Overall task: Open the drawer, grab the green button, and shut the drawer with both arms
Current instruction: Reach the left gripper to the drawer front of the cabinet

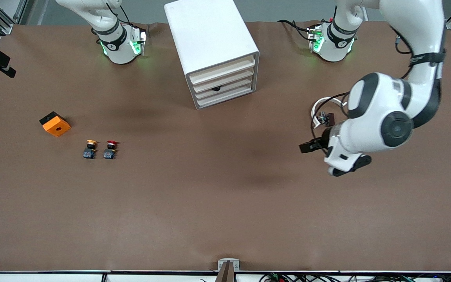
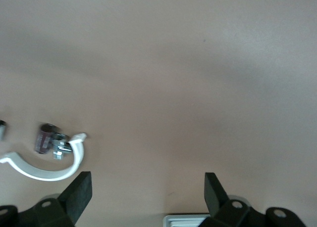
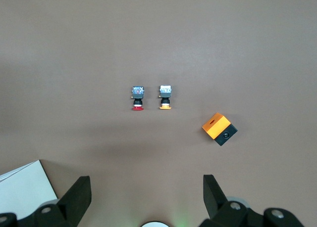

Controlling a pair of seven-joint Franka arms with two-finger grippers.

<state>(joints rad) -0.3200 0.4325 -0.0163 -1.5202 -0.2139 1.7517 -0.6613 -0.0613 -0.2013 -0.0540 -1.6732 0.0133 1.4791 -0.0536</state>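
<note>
White cabinet (image 1: 211, 51) being kept with all four drawers shut; target drawer (image 1: 225, 91) low in stack; green button unseen. Left gripper (image 2: 147, 197) being held spread wide over bare table beside cabinet. Right gripper (image 3: 146, 200) being held spread, empty, high above table away from cabinet.

**Q:** What stands in my way on the table?

**A:** I see the cabinet (image 1: 213, 51) mid-table with bare mat before its drawers. Toward the right arm's end sit an orange box (image 1: 55, 124), a yellow-capped button (image 1: 89, 149) and a red-capped button (image 1: 110, 149), close together.
</note>
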